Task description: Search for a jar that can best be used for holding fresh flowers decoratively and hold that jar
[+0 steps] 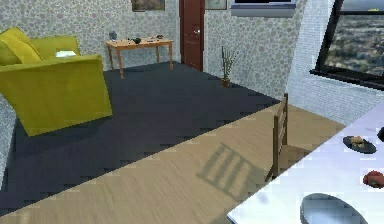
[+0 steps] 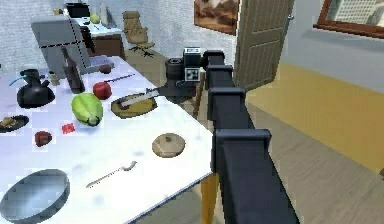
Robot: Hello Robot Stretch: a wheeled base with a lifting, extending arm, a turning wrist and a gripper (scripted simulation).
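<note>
The forward view is showing a yellow armchair (image 1: 55,85) on dark carpet, a small pot of thin twigs (image 1: 228,66) standing on the floor by the far wall, and a corner of the white bench (image 1: 300,178). The arm side view is showing the bench's load. A dark round-bellied vessel (image 2: 33,92) is standing toward its left end, near a dark bottle (image 2: 72,72) and well apart from the claw (image 2: 166,90). Whether that vessel is the jar I cannot tell. The claw is hanging just beside a plate (image 2: 130,104), so I cannot tell whether it is grasping anything.
</note>
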